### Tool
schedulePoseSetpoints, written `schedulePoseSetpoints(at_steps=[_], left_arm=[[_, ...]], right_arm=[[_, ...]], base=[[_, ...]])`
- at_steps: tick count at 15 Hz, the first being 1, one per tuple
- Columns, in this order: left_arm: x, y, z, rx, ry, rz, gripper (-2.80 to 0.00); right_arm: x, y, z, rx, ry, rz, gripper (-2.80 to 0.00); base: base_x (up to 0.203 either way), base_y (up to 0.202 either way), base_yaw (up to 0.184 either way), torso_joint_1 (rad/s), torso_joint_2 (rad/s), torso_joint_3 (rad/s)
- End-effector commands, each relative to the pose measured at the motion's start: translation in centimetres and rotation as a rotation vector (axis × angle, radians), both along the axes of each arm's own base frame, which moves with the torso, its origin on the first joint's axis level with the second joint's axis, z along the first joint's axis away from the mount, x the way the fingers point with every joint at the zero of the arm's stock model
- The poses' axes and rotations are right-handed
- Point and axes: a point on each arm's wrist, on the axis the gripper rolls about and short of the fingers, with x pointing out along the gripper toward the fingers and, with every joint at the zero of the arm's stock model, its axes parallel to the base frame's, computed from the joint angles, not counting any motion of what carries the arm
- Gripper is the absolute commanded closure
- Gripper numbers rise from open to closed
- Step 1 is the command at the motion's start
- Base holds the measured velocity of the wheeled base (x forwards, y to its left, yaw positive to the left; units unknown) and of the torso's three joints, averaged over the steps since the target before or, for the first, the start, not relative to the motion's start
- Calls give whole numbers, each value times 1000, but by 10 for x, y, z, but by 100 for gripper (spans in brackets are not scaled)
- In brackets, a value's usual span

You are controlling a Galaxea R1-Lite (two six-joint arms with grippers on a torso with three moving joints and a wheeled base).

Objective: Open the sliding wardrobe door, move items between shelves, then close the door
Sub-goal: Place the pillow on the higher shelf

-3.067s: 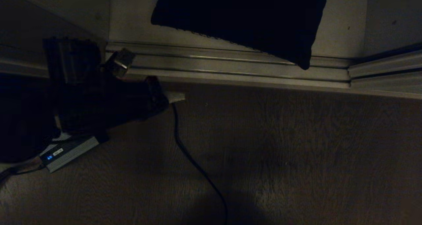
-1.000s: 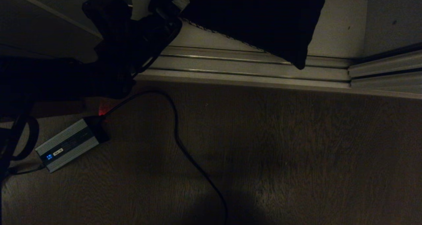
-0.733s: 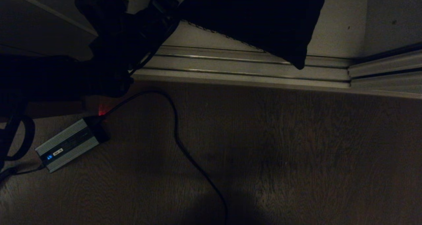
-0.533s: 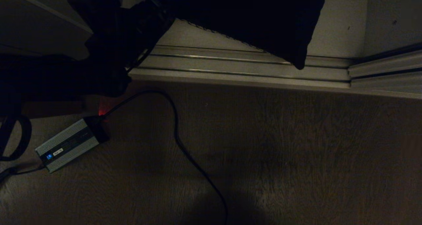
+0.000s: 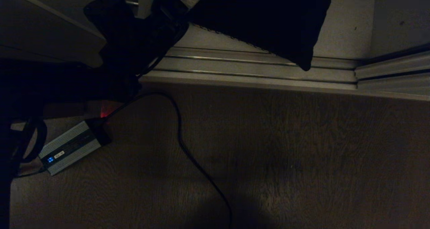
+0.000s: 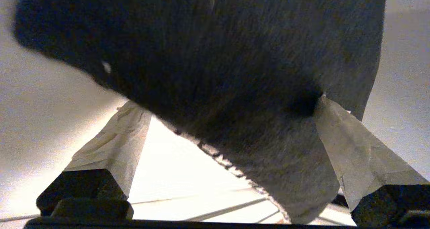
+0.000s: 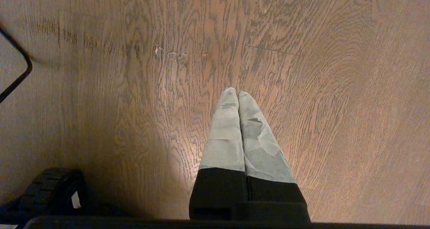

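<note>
Head view dim, cushion [image 5: 255, 17] cut off, left gripper [image 6: 221, 121] spread around its corner

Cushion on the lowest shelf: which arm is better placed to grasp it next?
Left. The left gripper is open around the cushion corner; the right gripper is shut, pointing at bare floor.

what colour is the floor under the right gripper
Brown wood grain floor, clearest in the right wrist view.

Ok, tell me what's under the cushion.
The cushion lies on an off-white shelf, one corner overhanging the ribbed floor track. The shelf beneath its middle is covered.
</note>
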Motion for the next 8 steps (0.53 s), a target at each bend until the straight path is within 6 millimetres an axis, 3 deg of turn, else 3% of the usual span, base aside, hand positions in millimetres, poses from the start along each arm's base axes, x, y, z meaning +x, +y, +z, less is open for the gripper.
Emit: schedulePoseSetpoints(at_steps=[1, 4, 8], left_arm=[[9, -5, -9, 6, 7, -13, -280], [9, -6, 0, 20, -57, 8, -280], [23, -11, -14, 57, -59, 11, -280]], right_arm=[[0, 0, -1, -1, 3, 0, 0], [0, 0, -1, -1, 3, 0, 0], [0, 0, -1, -1, 3, 0, 0]], base=[[0, 0, 0, 0, 0, 0], [0, 0, 0, 0, 0, 0], [0, 0, 0, 0, 0, 0]])
